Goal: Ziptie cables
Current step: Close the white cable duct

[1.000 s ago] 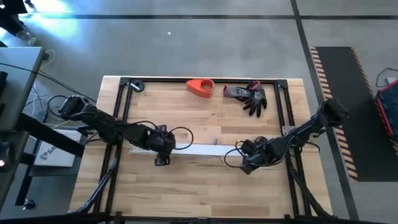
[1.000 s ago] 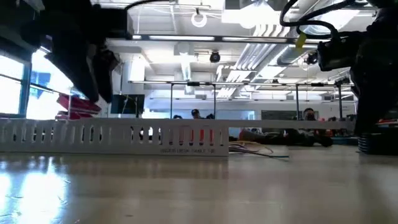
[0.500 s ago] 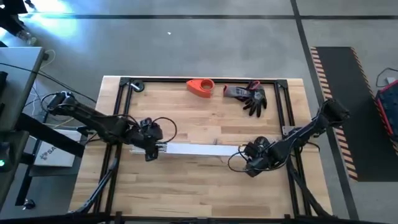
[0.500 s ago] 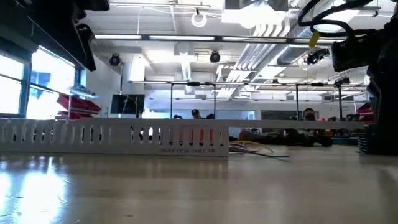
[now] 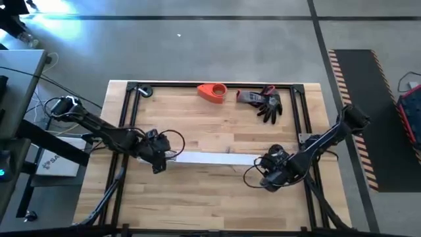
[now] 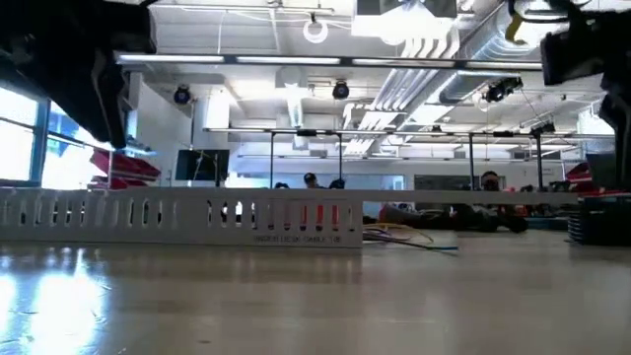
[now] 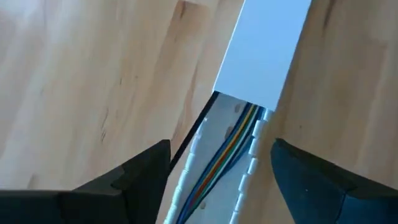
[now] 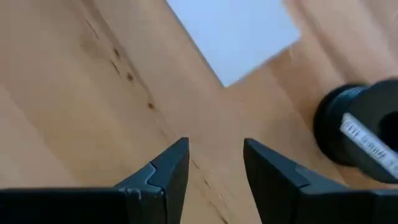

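The cables are thin coloured wires lying lengthwise inside the white slotted channel, which rests along the middle of the table. A flat white cover lies over the channel past its left end. The wires' loose ends spill onto the table by the channel's right end. My left gripper hovers open over the channel's left end, one finger on each side, apart from it. My right gripper is open over bare wood, just past the cover's right end.
An orange roll-shaped object and a dark glove lie at the far edge. A black spool sits close to my right gripper. A black frame borders the table. Bare wood shows along the near side.
My left gripper has gone along the channel toward the table's left edge and stands over its left end. My right gripper has drawn back a little toward the near right corner. In the low view both have risen from the table.
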